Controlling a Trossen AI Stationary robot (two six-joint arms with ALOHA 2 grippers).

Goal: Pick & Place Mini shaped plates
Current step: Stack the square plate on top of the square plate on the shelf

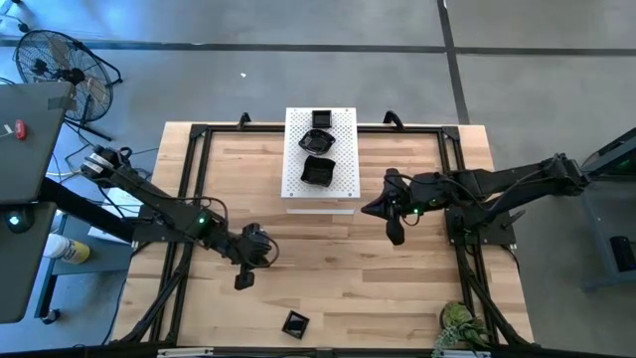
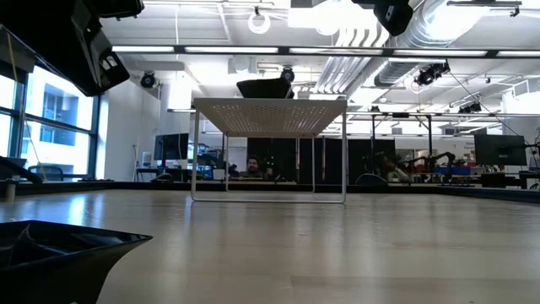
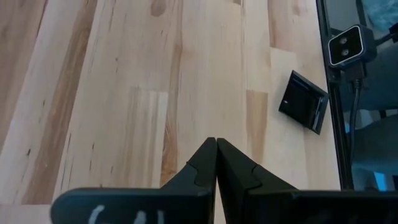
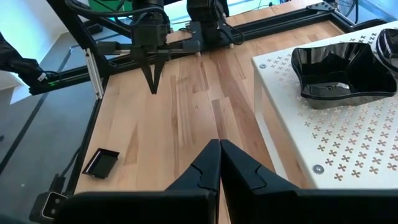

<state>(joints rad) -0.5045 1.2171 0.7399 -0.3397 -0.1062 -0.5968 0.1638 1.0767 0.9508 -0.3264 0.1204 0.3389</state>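
Right, both arms are hanging over a pale butcher-block table (image 1: 328,288) of glued wooden strips, framed in black metal rails. The left gripper (image 1: 244,281) is hovering above the bare wood on its own side, its two dark wedge-shaped fingers (image 3: 200,167) pressed flat against each other, holding nothing. The right gripper (image 1: 396,236) is sitting just off the near right corner of the white perforated board (image 1: 343,124), and its fingers (image 4: 205,167) are likewise pinched shut to a point, empty.

That board is standing on thin legs like a small raised platform, matte white, punched all over with tiny cross-shaped holes. Three glossy black mini plates are resting on it in a row: a small square one (image 1: 320,118) at the far end, a rounder one (image 1: 316,140) in the middle, and a wavy-edged dish (image 1: 318,172) nearest the arms, its slick surface catching the light.

One more small square plate (image 1: 295,323) is lying alone on the wood near the table's front edge, well apart from the board and somewhat ahead of the left gripper. It is looking flat, shiny and sharp-cornered.
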